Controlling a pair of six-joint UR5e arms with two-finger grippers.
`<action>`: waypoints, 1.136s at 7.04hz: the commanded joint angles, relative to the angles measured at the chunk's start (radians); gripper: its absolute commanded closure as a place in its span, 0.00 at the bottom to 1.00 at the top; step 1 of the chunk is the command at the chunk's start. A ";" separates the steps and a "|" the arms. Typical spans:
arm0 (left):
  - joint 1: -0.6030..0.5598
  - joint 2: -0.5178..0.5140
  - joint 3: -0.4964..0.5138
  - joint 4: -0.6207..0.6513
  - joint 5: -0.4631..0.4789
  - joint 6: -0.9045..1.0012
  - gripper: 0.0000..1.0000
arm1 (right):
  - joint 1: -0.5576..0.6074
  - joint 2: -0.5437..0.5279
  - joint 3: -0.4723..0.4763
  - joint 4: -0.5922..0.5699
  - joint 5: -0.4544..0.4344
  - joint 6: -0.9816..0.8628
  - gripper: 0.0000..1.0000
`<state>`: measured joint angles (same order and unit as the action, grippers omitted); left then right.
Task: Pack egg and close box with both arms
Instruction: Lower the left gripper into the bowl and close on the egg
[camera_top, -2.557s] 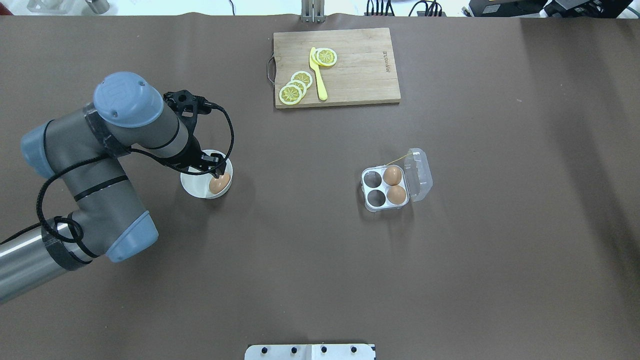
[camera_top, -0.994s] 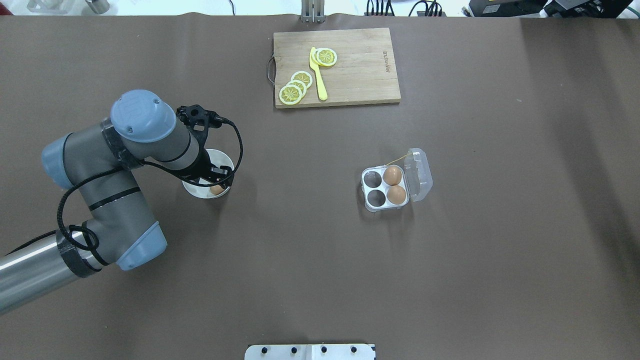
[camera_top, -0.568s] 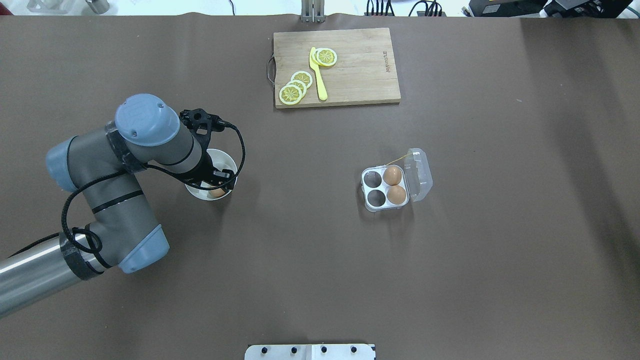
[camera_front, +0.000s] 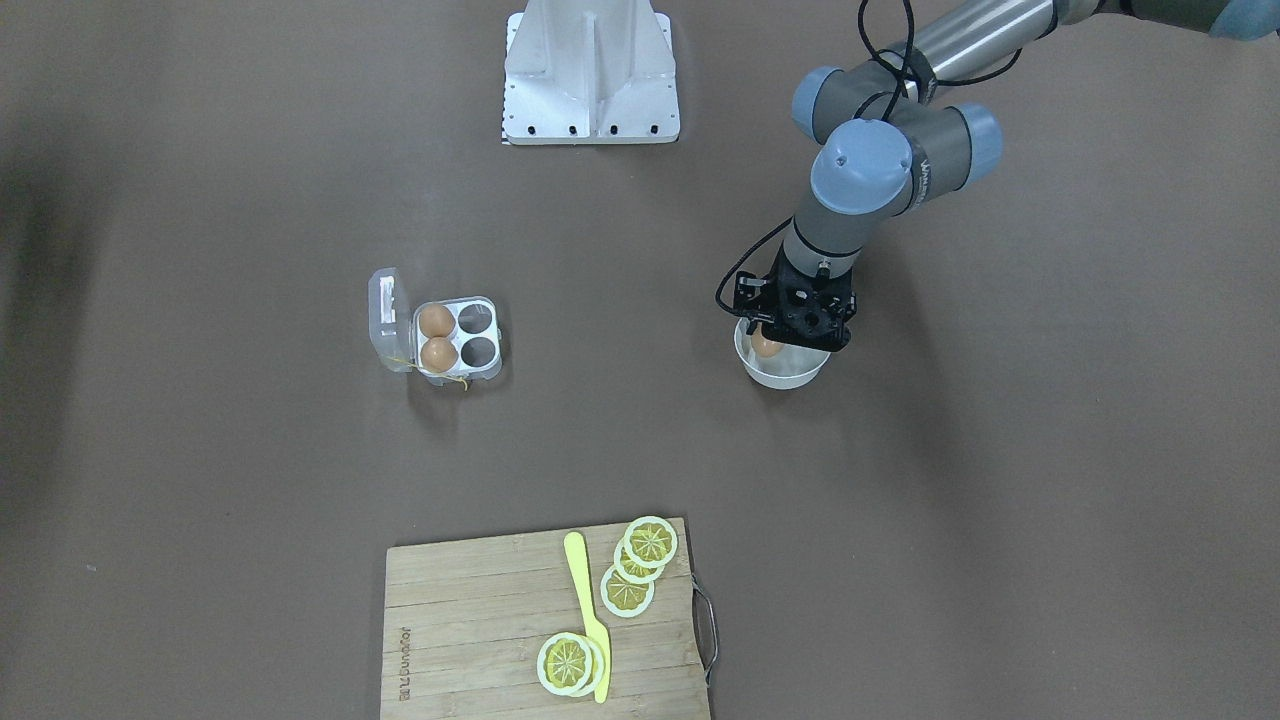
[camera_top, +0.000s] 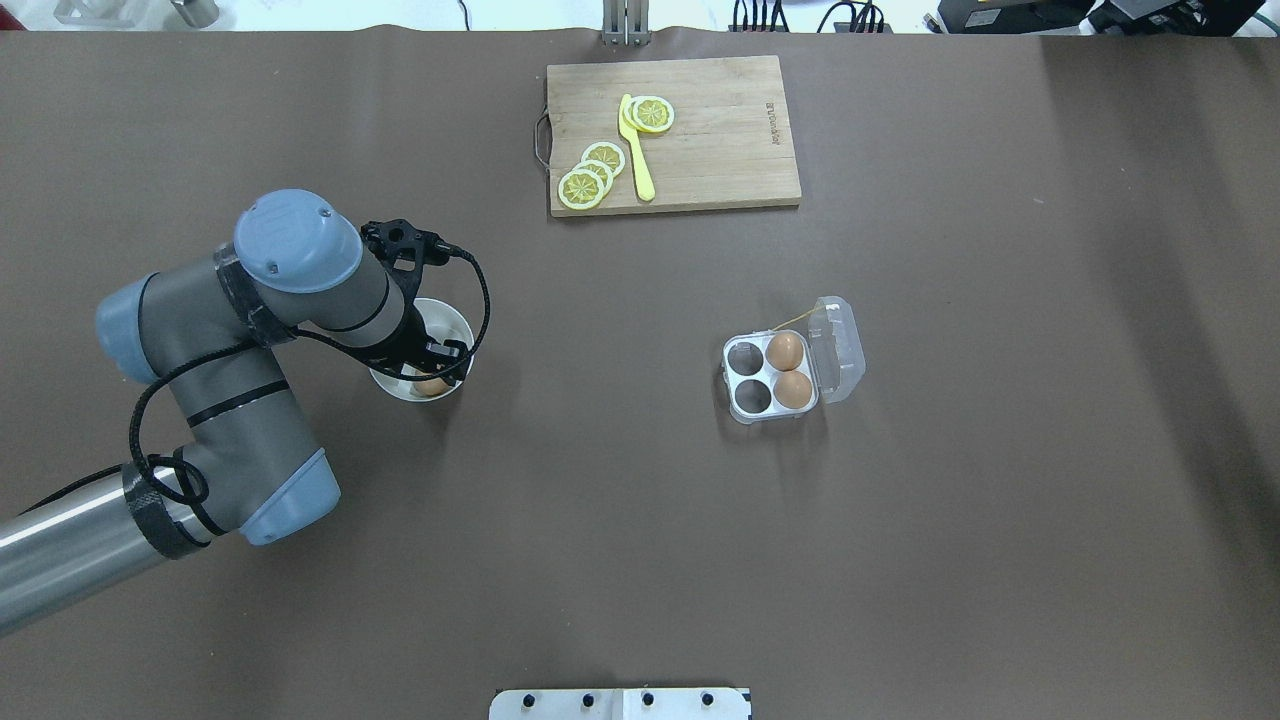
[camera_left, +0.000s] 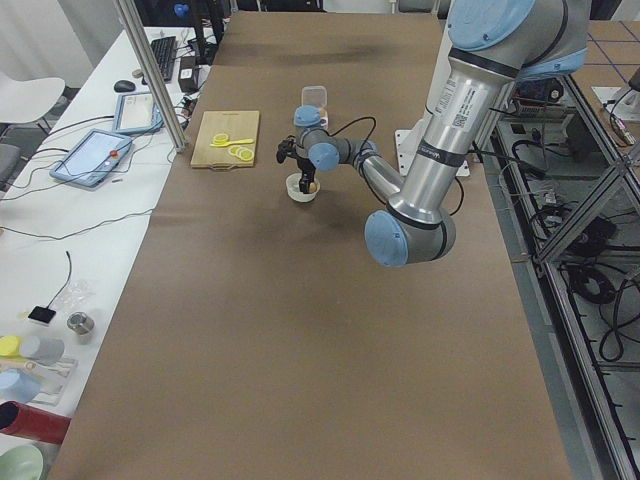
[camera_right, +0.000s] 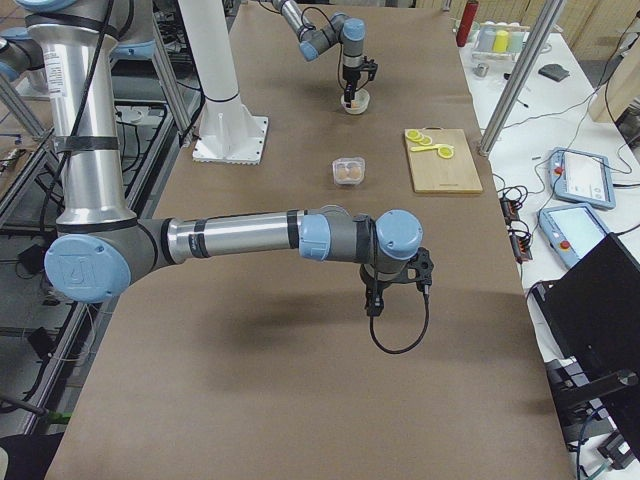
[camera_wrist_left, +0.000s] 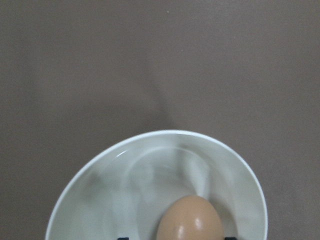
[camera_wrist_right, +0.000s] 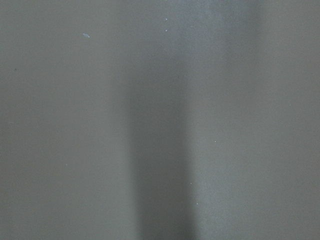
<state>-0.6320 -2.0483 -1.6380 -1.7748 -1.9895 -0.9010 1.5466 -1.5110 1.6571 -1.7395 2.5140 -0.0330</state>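
The egg (camera_top: 432, 384) lies in a round white bowl (camera_top: 455, 318) at the table's left; it also shows in the left wrist view (camera_wrist_left: 190, 220) and the front view (camera_front: 765, 345). My left gripper (camera_top: 436, 368) is down in the bowl, open, with a fingertip on each side of the egg. The clear box (camera_top: 745, 375) stands open at centre right, lid (camera_top: 838, 350) folded back, with two brown eggs (camera_top: 784, 351) in its right cups and two left cups empty. My right gripper (camera_right: 372, 305) hangs over bare table in the right side view; I cannot tell its state.
A wooden cutting board (camera_top: 720, 150) with lemon slices (camera_top: 590, 175) and a yellow knife (camera_top: 636, 150) lies at the far middle. The white stand (camera_top: 620, 703) sits at the near edge. Brown table stretches between bowl and box.
My left arm has moved a little right and lowered its gripper into the bowl, so the fingers now sit around the egg. The box and board have not moved.
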 joint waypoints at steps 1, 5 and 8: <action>0.000 0.000 0.004 0.000 0.000 0.002 0.31 | 0.000 0.000 0.004 0.002 0.003 0.025 0.00; 0.000 0.000 0.009 0.000 0.000 0.001 0.42 | 0.001 0.000 0.007 0.002 0.003 0.025 0.00; 0.000 -0.003 0.012 0.000 0.000 0.001 0.41 | 0.001 0.000 0.007 0.002 0.003 0.025 0.00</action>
<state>-0.6320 -2.0493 -1.6271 -1.7748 -1.9896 -0.9004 1.5478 -1.5110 1.6643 -1.7380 2.5172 -0.0077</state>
